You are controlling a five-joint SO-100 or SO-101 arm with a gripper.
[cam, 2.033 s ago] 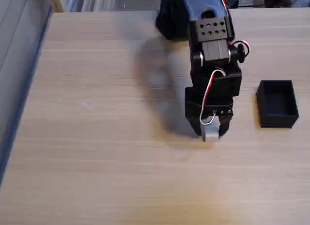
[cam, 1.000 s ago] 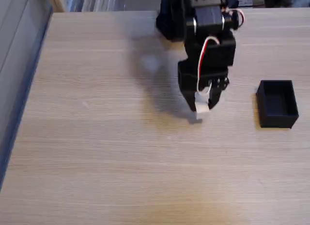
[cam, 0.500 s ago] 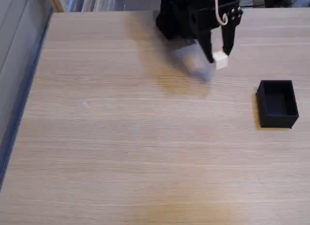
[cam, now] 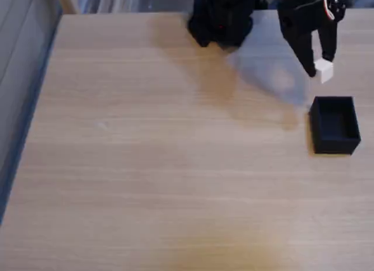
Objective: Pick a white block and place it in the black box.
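Note:
In the fixed view my black gripper (cam: 322,68) hangs in the air at the upper right, shut on the small white block (cam: 324,70), which sits between its two fingertips. The black box (cam: 334,125) stands open-topped on the wooden table just below the block in the picture, a little to the right. The block is held above the table, near the box's far edge and outside its opening.
The arm's black base (cam: 221,17) stands at the table's far edge, top centre. A light wooden table (cam: 146,166) spreads across the view, with its left edge dropping to a grey-blue floor strip (cam: 17,107).
The gripper lifted the white block off the table's middle, then swung up and to the right. It now holds it near the black box. The box has not moved.

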